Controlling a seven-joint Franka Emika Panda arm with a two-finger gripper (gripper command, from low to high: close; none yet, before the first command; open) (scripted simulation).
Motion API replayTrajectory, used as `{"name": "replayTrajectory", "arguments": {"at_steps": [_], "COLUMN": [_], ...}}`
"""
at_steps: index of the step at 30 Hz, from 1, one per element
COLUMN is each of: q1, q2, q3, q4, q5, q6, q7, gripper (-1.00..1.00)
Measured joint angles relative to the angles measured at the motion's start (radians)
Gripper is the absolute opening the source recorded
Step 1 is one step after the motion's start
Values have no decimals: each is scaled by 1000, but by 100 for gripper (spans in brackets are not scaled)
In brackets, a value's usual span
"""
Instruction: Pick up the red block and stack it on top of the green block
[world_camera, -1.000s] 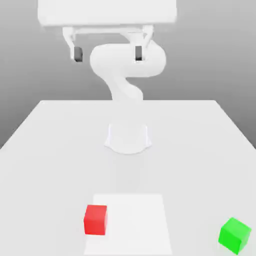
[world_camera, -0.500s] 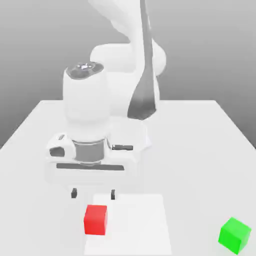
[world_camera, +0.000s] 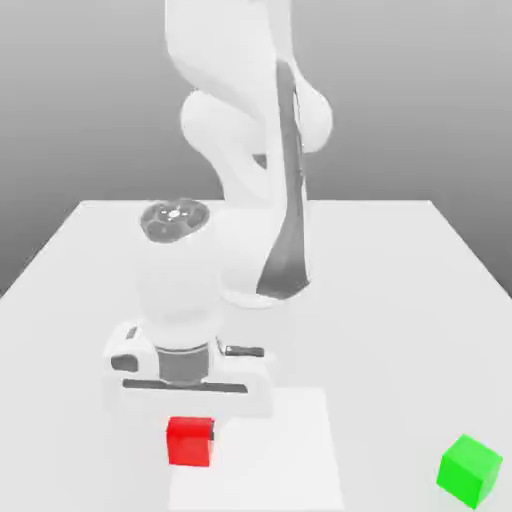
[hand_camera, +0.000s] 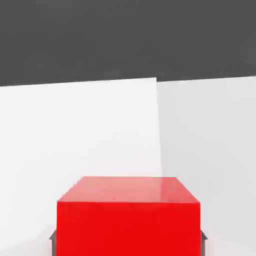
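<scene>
My gripper (world_camera: 190, 432) is down on the red block (world_camera: 190, 441), fingers clamped against its two side faces; in the hand view the dark fingertips (hand_camera: 52, 236) sit flush against the red block (hand_camera: 128, 220) at its sides, so I read this as a closed grip on the block, which is not lifted yet. The block sits on the table (world_camera: 80, 300) at the left edge of the paler square patch (world_camera: 270, 450), and the green block (world_camera: 469, 470) is well apart from it, near edge, on the exterior view's right. Risks as I judge them: the fingers look to hold high on the cube, so a fast lift could let it pivot or slide between the pads; both cubes have smooth, slightly glossy faces with hard edges, so friction is probably modest and there's no give to absorb a misaligned squeeze. The green block sits rotated relative to the red one, so if I don't turn the wrist before setting down, the corners will overhang and the stack could tip or shove green sideways. The long carry across also leaves time for slip. The table is flat, matte white, with no lip to stop a dropped cube.
</scene>
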Motion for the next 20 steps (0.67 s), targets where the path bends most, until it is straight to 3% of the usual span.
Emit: {"name": "replayTrajectory", "arguments": {"at_steps": [2,13,17,18,20], "q1": [10,264,345,353,353], "q2": [-58,16,167,188,188], "q3": [3,294,316,311,311], "q4": [-1,237,306,310,310], "q5": [-23,-127,-211,-221,-221], "q6": [-57,-226,-151,-134,-134], "q7": [7,-211,-216,-212,-212], "gripper": [-100,-100,-100,100,100]}}
